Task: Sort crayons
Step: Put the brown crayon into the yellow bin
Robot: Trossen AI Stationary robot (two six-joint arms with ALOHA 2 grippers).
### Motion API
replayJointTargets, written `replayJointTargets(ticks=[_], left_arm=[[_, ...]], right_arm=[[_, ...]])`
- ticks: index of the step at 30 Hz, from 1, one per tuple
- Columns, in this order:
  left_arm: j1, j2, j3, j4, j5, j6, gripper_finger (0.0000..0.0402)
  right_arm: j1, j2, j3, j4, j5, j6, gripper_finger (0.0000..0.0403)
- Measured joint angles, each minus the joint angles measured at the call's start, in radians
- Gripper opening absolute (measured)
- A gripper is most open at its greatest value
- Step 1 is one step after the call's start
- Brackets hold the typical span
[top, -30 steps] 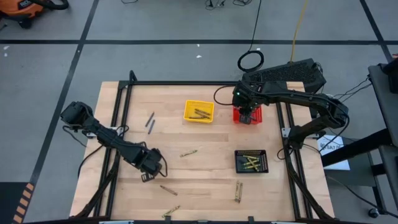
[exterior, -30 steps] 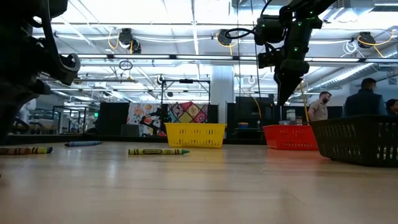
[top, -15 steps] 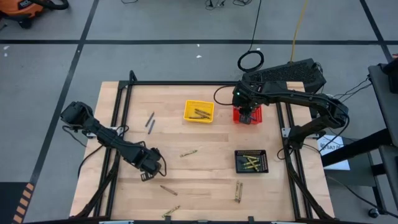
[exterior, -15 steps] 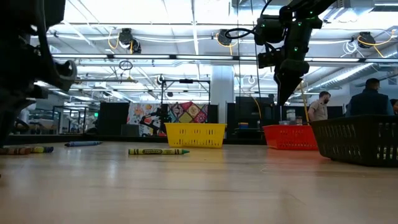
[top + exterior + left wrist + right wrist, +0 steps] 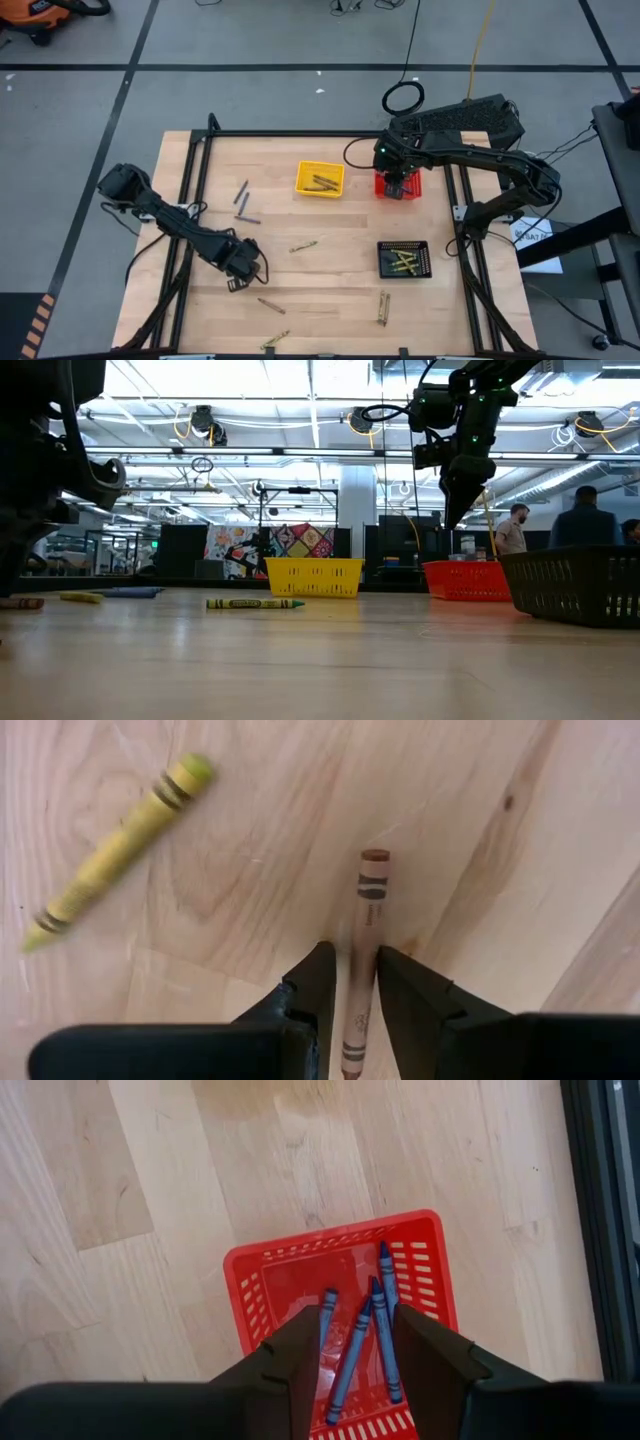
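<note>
Left gripper (image 5: 348, 982), low over the near-left surface (image 5: 330, 290), has its jaws part open over a brown crayon (image 5: 362, 960); a yellow crayon (image 5: 115, 850) lies beside it. Step in hand: pickup. Next: lift and carry to a basket. Far right, the right gripper (image 5: 352, 1342) hovers, jaws released, over the red basket (image 5: 262, 1270) holding blue crayons (image 5: 384, 1320).

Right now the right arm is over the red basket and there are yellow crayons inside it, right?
Not quite. The right gripper is over the red basket, but the crayons inside it are blue, not yellow. The right wrist view shows this, looking down between the open fingers.
</note>
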State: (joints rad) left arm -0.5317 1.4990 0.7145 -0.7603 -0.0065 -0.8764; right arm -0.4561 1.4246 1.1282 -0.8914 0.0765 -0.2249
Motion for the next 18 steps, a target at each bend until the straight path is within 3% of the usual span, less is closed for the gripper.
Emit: replayJointTargets(ticks=[4, 9, 18], left_arm=[[-0.002, 0.031, 0.003, 0.001, 0.004, 0.013, 0.0067], [-0.002, 0.045, 0.004, 0.000, 0.016, 0.052, 0.0013], [-0.008, 0.039, 0.003, -0.005, 0.016, 0.076, 0.0003]], right_arm=[[0.000, 0.000, 0.000, 0.000, 0.000, 0.001, 0.0116], [0.000, 0.000, 0.000, 0.000, 0.000, 0.003, 0.0116], [0.000, 0.000, 0.000, 0.001, 0.000, 0.003, 0.0116]])
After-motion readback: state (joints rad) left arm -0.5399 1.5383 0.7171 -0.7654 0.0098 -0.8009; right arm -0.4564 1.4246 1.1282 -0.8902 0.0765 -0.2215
